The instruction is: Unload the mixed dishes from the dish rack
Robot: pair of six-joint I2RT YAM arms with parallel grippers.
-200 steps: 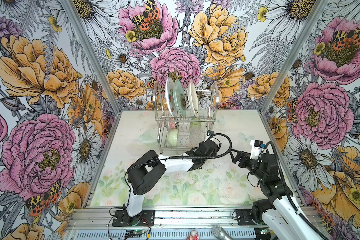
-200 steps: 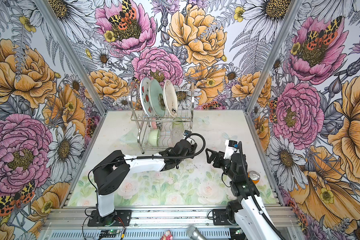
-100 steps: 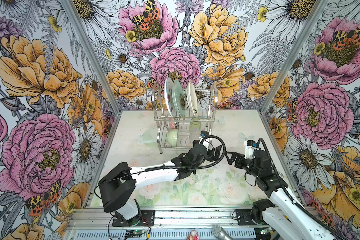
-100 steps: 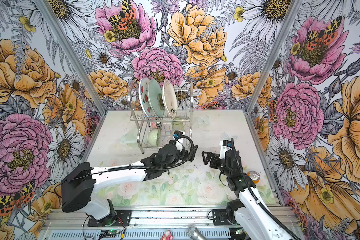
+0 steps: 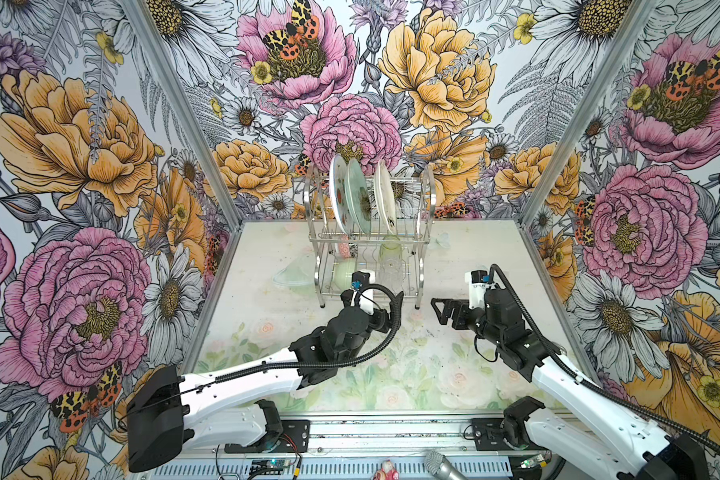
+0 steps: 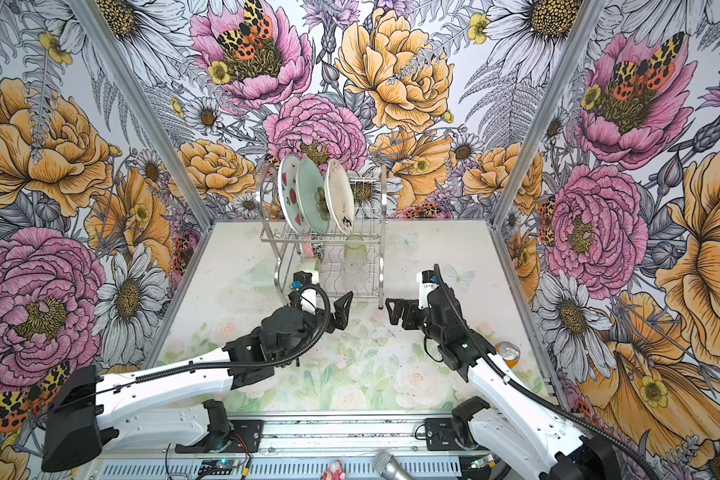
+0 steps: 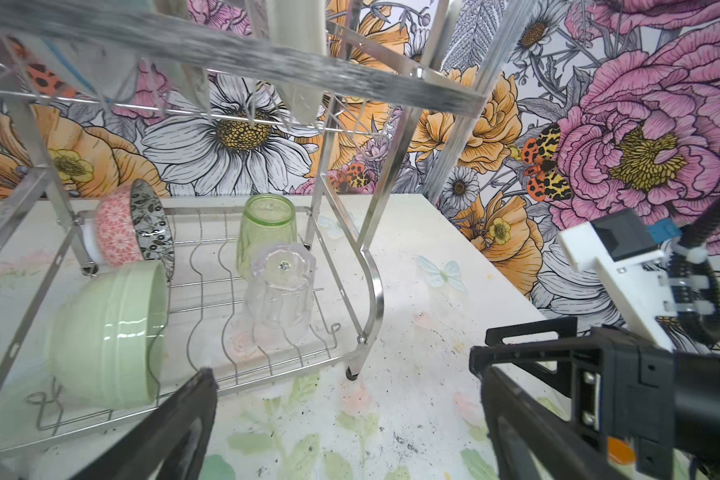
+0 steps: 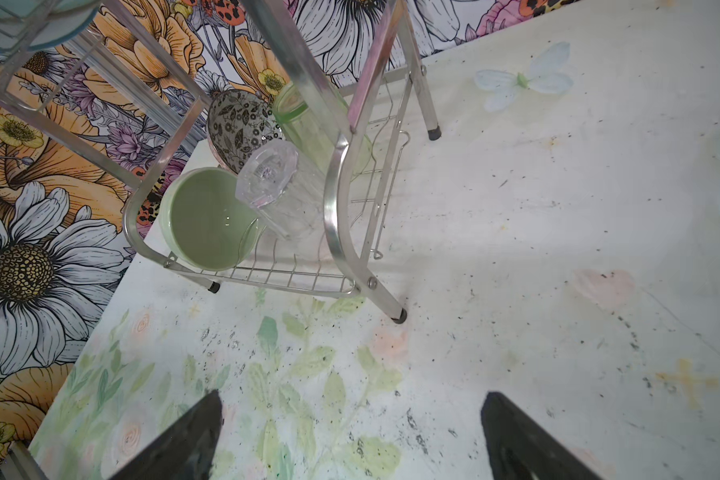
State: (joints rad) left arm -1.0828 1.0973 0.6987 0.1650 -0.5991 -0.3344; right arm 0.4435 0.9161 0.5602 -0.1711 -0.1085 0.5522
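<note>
1. In both top views the slotted upper shelf of the two-tier chrome wire dish rack [image 5: 371, 239] screens much of its lower shelf; the round pale green bowl [image 5: 342, 272] there shows only in part, behind the left arm's wrist.
2. In the left wrist view the pink patterned bowl [image 7: 115, 232] stands on edge at the back of the lower shelf, the black-and-white patterned bowl [image 7: 150, 224] at its mouth; we cannot tell whether one nests in the other.
3. The green glass tumbler [image 7: 267, 228] and the clear faceted tumbler [image 7: 279, 291] stand base-up on that shelf; in the right wrist view a chrome leg crosses both.
4. Three plates stand on edge above, overlapping: the watermelon-print white plate [image 6: 288, 195], the pale aqua plate [image 6: 312, 199], the cream plate with a black drawing [image 6: 341, 195].
5. A faint translucent shape [image 5: 292, 272] lies on the floral table [image 5: 474, 257] beside the rack; we cannot make it out.
6. The orange-labelled drink can [image 6: 508, 353] peeks from behind the right arm.
7. The left gripper [image 7: 341, 374] hovers before the lower shelf, jaws spread wide and empty; the right gripper [image 8: 352, 397] hangs near the rack's front leg, likewise released, holding nothing.
</note>
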